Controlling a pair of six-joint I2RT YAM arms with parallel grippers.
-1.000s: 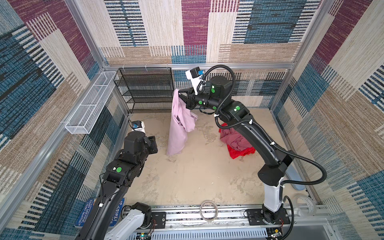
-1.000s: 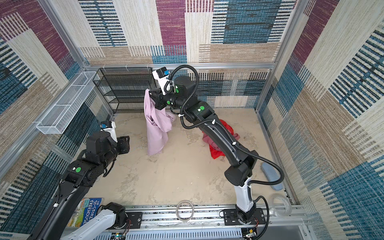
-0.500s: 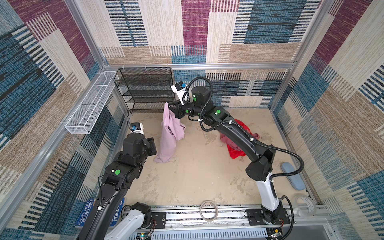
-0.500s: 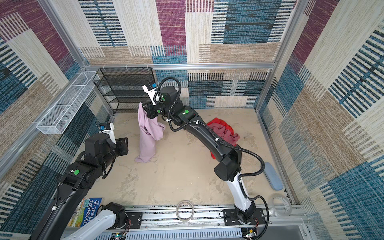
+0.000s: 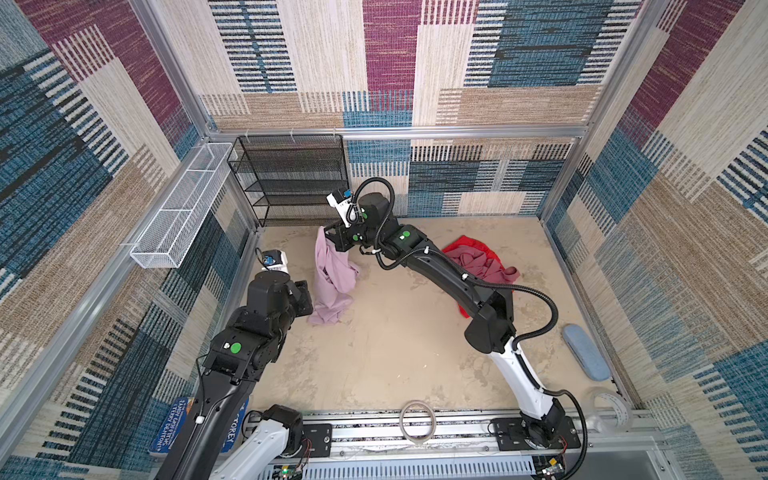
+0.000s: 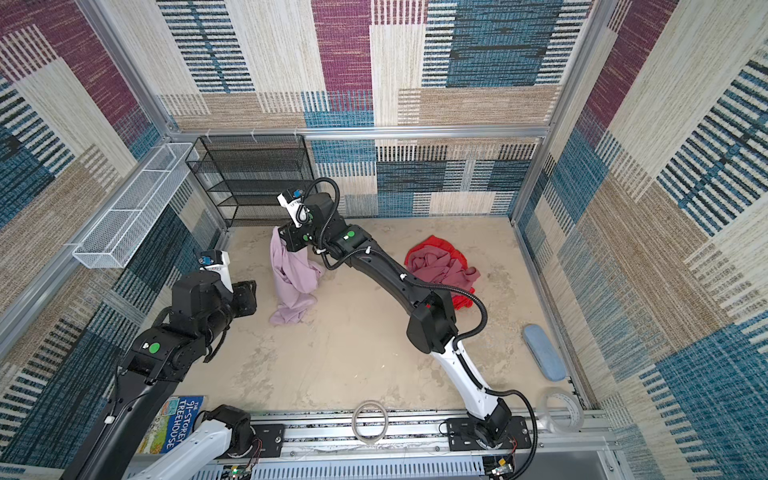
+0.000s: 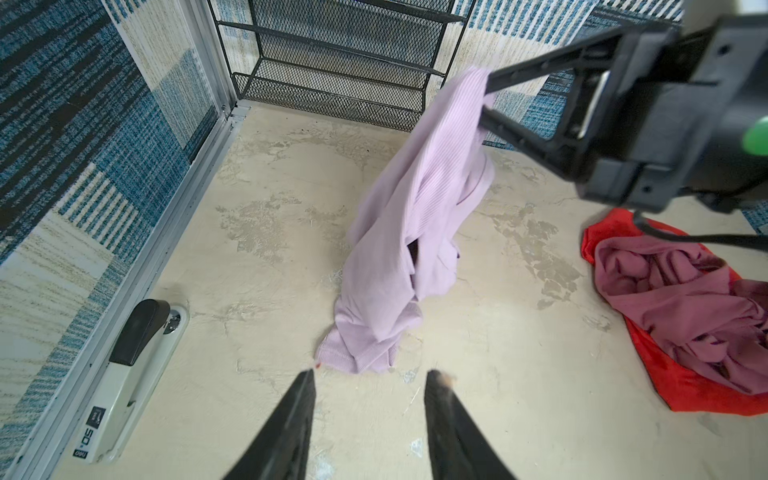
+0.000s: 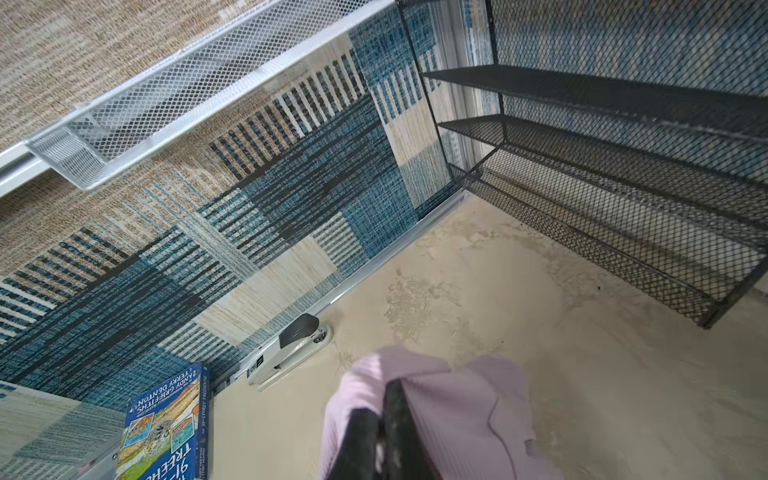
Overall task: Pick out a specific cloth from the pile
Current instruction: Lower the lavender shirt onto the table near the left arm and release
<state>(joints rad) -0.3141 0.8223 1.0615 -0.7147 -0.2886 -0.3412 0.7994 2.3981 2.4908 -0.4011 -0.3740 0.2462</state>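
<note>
Three cloths are in view: one pale lilac cloth [image 5: 332, 274], one red cloth [image 5: 467, 244] and one mauve cloth [image 5: 482, 264]. There are two arms, each with one tool.

The right tool [image 5: 332, 240] is clenched on the top end of the pale lilac cloth. It holds it near the single black mesh rack [image 5: 291, 178] at the back left of the worktop [image 5: 395, 353], well apart from the pile [image 6: 440, 266]. In the pile the mauve cloth lies crumpled on the red one. The left tool [image 7: 370, 376] is released, its jaws apart with nothing between them, just short of the lilac cloth's lower hem.

In both top views the right arm covers the near edge of the red cloth, and the left tool's fingers are hard to make out. In the right wrist view, folds of fabric wrap the tool's tips. The left wrist view cuts the pile off at the frame edge.

The pale lilac cloth hangs with its long axis close to upright. Its upper end is pinched, and its lower end is bunched on the worktop, trailing toward the left arm.
</note>
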